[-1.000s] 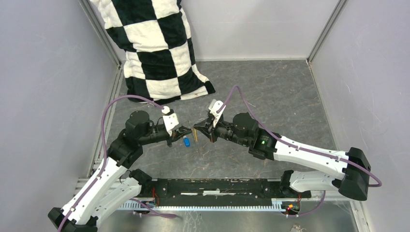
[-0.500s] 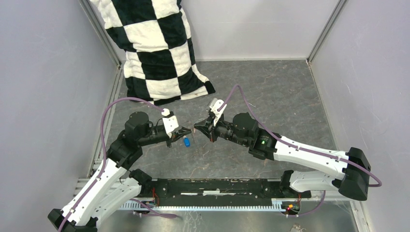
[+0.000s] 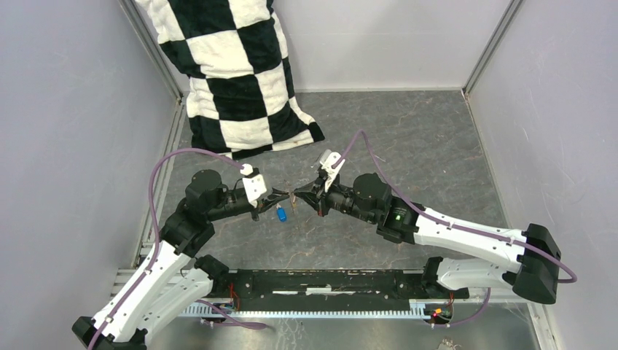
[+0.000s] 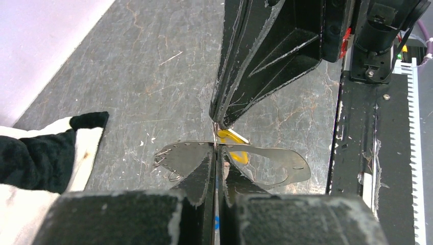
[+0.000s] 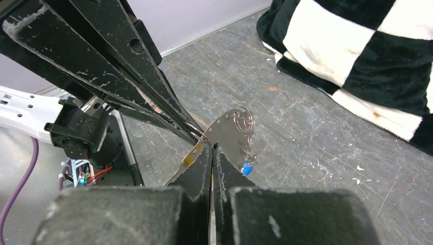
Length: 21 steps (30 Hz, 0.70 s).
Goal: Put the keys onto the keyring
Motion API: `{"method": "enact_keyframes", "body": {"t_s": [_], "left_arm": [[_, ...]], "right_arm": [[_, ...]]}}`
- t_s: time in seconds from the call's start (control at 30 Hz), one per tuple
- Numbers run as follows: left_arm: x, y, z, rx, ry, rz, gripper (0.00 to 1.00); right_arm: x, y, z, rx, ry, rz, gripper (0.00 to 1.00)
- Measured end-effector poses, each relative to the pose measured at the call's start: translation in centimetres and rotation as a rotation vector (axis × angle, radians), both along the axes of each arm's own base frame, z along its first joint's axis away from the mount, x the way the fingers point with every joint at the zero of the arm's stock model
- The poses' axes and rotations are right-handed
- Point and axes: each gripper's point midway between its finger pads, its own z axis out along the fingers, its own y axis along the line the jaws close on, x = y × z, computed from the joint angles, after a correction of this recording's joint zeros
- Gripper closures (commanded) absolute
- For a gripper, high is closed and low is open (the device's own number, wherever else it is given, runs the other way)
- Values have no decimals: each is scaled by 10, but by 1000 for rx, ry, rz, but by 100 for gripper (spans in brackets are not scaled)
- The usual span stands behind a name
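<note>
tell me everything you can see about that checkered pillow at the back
The pillow is a big, soft cushion with a plush, fleecy-looking cover in large black and off-white squares. It stands propped up in the far left corner, its top cut off by the edge of the overhead view. Its lower end sags onto the grey table, with one corner splayed toward the middle. The cover looks rumpled. What it leans on behind is hidden; only the table is seen touching it.

The blue-headed key (image 3: 280, 214) lies on the table, beneath the thin silver wire coils of the keyring (image 5: 245, 120). The yellow-headed key (image 4: 230, 137) is held up just beside them, partly hidden behind flat silver metal.
</note>
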Motion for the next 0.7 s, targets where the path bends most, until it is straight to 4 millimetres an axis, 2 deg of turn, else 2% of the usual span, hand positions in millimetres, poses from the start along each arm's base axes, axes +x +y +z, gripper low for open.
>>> {"method": "enact_keyframes", "body": {"t_s": [0.2,0.33,0.5,0.57,0.7], "left_arm": [[-2,-3,8,-26,-17,-20,98],[-5,-6,13,-51,-7,-35,98],[-11,-11,25,-102,0,-71,98],[-14,-14,29,-119,12,-87,98],[-17,-19,39,-146,28,-122,98]], "right_arm": [[-4,-4,6,42,-1,5,99],[-9,-8,10,78,-2,28,82],[-7,-19,16,83,-24,35,53],[-8,-24,23,91,-42,40,47],[-12,-37,38,99,-95,57,43]]}}
